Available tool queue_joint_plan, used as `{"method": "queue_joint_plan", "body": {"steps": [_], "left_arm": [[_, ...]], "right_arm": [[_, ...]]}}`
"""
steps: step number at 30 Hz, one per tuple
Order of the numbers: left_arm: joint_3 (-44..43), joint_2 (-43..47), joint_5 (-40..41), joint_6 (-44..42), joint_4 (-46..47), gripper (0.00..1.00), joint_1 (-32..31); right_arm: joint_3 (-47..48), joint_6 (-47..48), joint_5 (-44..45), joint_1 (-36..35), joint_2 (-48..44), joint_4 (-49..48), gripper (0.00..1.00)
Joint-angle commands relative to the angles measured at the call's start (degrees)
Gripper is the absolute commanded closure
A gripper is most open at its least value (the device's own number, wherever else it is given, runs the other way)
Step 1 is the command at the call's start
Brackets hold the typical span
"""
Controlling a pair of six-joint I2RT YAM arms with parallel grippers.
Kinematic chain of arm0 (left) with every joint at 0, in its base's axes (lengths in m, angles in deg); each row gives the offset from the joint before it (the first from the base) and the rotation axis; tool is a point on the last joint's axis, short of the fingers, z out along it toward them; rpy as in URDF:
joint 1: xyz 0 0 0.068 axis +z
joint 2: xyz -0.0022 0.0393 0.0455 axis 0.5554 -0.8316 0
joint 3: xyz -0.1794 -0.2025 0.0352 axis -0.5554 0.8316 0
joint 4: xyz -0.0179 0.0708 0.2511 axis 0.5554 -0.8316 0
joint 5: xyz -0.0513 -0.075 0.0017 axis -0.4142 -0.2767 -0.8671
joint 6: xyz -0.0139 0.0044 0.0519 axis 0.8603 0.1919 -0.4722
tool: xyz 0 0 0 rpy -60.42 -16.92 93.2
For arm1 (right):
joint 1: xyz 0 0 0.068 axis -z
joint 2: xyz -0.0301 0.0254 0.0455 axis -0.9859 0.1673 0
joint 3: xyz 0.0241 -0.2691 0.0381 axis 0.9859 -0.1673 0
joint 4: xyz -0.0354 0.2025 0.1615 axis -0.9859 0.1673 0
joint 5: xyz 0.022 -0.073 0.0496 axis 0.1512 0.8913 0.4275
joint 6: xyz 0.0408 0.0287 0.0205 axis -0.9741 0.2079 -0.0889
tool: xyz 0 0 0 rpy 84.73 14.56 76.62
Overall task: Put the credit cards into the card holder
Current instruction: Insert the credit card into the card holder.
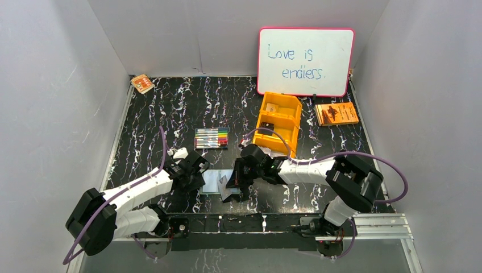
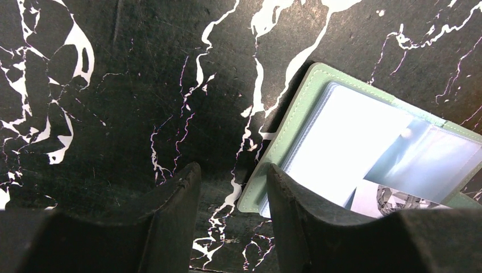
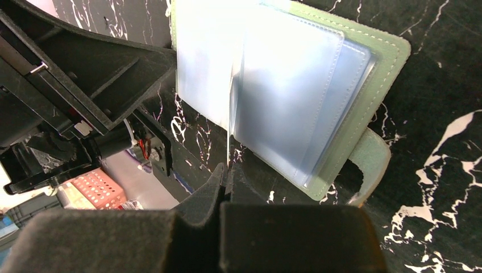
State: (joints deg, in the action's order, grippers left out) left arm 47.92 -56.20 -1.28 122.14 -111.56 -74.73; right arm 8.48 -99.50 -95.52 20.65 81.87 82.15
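Card holder lies open, clear pockets up, on the black marbled worktop near the front edge, between the two arms. We see the right jaws pressed together on a thin pale card. The right wrist view shows it edge-on, with its far edge at the clear pockets; we cannot tell if it is inside one. The left jaws are apart with worktop and the holder's green edge between them. One finger sits at the holder's green corner; touching or not, we can't tell. The holder's side tab sticks out from the edge nearest the right jaws.

Further back we note an orange bin with three compartments: a pale piece in the back one, a dark piece in the middle one. A marker set lies left of the bin and an orange booklet right of it. A whiteboard leans on the back wall, and a small orange-and-white packet sits in the far left corner.
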Motion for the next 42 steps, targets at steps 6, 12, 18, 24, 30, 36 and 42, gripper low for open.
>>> {"method": "queue_joint_plan", "body": {"steps": [6,12,18,24,30,36,42], "left_arm": [[1.50,0.06,-0.75,0.09,0.39,0.56,0.35],[1.61,-0.38,-1.02,-0.11,0.92,0.57,0.35],[1.50,-0.74,-1.27,-0.32,1.19,0.57,0.31],[1.45,-1.17,-1.45,-0.43,1.45,0.57,0.30],[1.45,-1.21,-1.68,-0.45,1.54,0.57,0.34],[1.41,-1.49,-2.13,-0.66,1.71,0.58,0.31],[1.83,-1.36,-2.71,-0.65,2.03,0.59,0.32]], "right_arm": [[1.12,0.15,0.56,0.14,-0.01,-3.16,1.00],[1.31,0.58,0.72,0.23,0.06,-3.20,1.00],[1.32,0.84,-0.19,0.22,0.84,-4.50,1.00],[0.96,1.13,0.04,0.22,0.09,-6.18,1.00],[1.22,1.06,-0.15,0.34,1.26,-5.56,1.00],[0.22,0.06,0.22,0.72,2.48,-6.07,1.00],[-0.55,0.04,2.32,1.30,3.46,-6.89,1.00]]}}
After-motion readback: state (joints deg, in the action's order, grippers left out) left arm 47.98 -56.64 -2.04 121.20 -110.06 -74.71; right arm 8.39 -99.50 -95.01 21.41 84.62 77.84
